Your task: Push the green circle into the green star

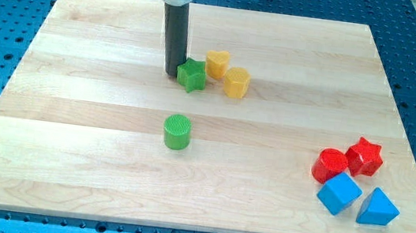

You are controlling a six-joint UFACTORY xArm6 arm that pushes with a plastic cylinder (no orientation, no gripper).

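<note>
The green circle (177,132), a short round block, stands near the middle of the wooden board (70,139). The green star (191,75) lies above it, toward the view's top. My tip (171,73) is the lower end of the dark rod. It rests on the board right at the star's left side, touching or nearly touching it. The circle is well below the tip and apart from the star.
Two yellow blocks (217,63) (236,82) sit just right of the green star, touching or almost touching it. At the view's lower right are a red circle (330,165), a red star (364,156), a blue cube (338,193) and a blue triangle (377,207).
</note>
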